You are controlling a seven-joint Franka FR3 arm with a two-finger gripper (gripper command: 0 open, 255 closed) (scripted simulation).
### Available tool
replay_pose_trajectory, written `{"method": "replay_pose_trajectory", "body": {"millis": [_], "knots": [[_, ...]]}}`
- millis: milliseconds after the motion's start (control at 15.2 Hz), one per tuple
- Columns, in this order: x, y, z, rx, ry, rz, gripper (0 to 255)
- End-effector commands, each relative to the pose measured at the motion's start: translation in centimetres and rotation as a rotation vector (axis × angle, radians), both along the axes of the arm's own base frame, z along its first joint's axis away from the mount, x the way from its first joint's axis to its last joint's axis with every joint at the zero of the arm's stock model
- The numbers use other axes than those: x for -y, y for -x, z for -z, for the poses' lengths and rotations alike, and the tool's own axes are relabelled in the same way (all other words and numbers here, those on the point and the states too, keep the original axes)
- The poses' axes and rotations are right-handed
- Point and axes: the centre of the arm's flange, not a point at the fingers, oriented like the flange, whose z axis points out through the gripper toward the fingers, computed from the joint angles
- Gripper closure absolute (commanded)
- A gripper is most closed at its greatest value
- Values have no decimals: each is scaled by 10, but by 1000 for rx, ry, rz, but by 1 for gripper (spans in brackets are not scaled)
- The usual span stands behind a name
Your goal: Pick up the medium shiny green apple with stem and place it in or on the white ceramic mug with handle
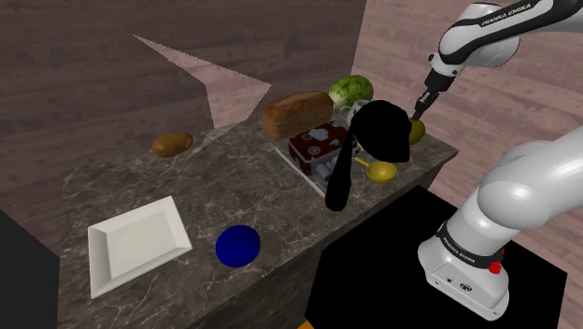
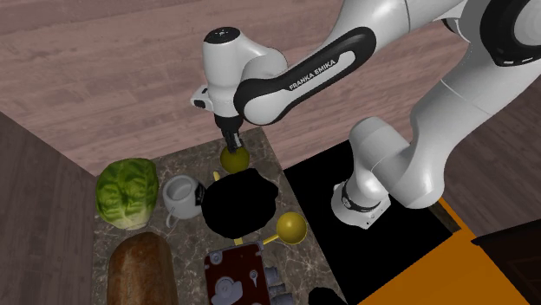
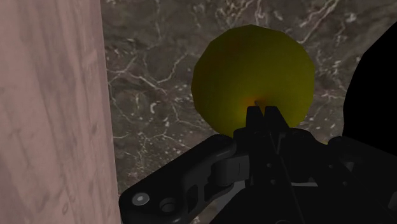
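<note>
The yellow-green apple (image 1: 418, 129) (image 2: 234, 159) (image 3: 254, 70) sits on the dark marble counter close to its corner edge. My gripper (image 1: 419, 112) (image 2: 231, 143) (image 3: 264, 114) points straight down right over the apple's top. Its two black fingers meet, tips together at the apple's crown, not around its body. I cannot see the stem. The white mug with handle (image 1: 350, 114) (image 2: 180, 196) stands upright a short way off, between the apple and a green lettuce head, with a black shape partly in front of it in the shoulder view.
A pure black blob-shaped object (image 1: 374, 135) (image 2: 241, 204) lies beside the apple. Lettuce (image 2: 127, 192), bread loaf (image 1: 296, 112), red box (image 1: 318, 148) and yellow ladle (image 2: 290, 227) crowd this end. Farther along are a brown potato (image 1: 172, 143), white square plate (image 1: 138, 238) and blue disc (image 1: 238, 245).
</note>
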Motion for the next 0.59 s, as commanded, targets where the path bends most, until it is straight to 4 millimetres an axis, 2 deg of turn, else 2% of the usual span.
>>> {"method": "replay_pose_trajectory", "body": {"millis": [0, 66, 528], "knots": [[0, 0, 0, 0, 0, 0, 255], [0, 0, 0, 0, 0, 0, 255], [0, 0, -37, 0, 0, 0, 255]]}}
